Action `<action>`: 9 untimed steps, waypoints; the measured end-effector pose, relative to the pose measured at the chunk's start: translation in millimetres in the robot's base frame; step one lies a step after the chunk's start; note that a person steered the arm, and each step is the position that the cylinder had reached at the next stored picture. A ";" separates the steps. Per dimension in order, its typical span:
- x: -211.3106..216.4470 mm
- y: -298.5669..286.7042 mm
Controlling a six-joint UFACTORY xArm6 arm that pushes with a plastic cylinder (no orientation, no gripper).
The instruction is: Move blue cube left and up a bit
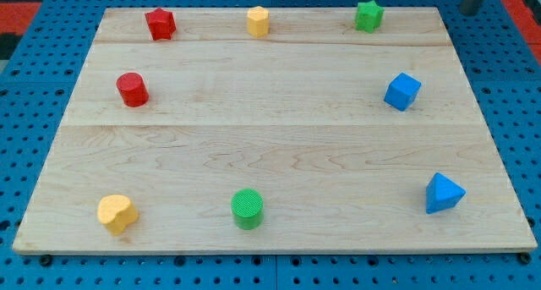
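Note:
The blue cube (402,91) sits on the wooden board (279,146) at the view's right, a little above the middle. My tip (467,12) shows at the view's top right corner, just beyond the board's edge. It is up and to the right of the blue cube, well apart from it and touching no block.
Along the top are a red star (160,24), a yellow hexagonal block (258,21) and a green star (368,15). A red cylinder (132,89) is at the left. A yellow heart (117,213), a green cylinder (247,209) and a blue triangle (443,194) lie along the bottom.

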State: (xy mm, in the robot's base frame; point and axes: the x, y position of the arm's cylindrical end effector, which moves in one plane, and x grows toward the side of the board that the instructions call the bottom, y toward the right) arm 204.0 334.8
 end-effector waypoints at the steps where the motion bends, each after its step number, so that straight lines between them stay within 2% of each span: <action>1: 3.2 0.0; 8: 39.4 -5.9; 9: 61.4 -1.3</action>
State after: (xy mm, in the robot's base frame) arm 265.4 333.5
